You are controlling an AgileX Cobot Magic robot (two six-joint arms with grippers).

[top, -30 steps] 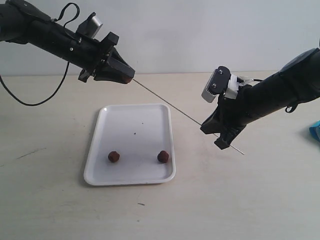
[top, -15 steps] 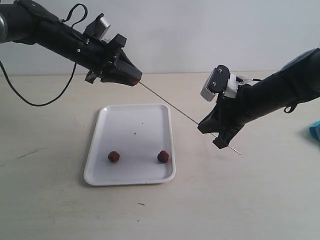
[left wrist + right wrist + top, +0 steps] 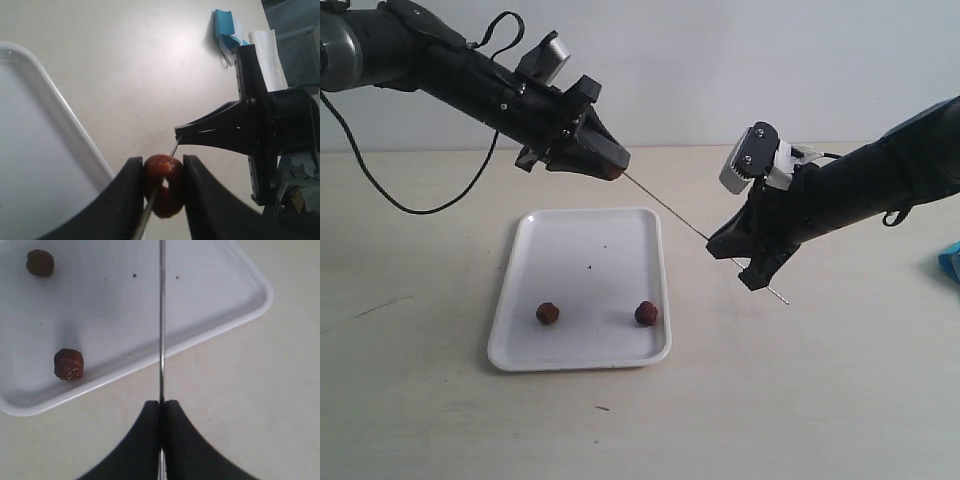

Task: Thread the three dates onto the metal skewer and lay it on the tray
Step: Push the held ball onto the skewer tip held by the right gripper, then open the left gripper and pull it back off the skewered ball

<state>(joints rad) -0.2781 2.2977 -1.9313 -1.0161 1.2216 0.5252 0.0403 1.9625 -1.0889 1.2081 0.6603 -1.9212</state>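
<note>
Up over the worktop [image 3: 820, 400], left claw [image 3: 610, 165] pinches a date [image 3: 164, 185], likely soft; right claw [image 3: 735, 255] clamps the thin, probably whippy skewer [image 3: 670, 208] near its tail.

Since a second ago, slides the date [image 3: 166, 172], pinched in the left gripper [image 3: 613, 170], rightward and slightly down along the skewer [image 3: 665, 205], closer to the right gripper [image 3: 718, 243]. Leaves a shorter bare stretch of skewer between the two. Draws the right gripper a little left and up, and carries the skewer's free tail end nearer the tray [image 3: 665, 262].
</note>
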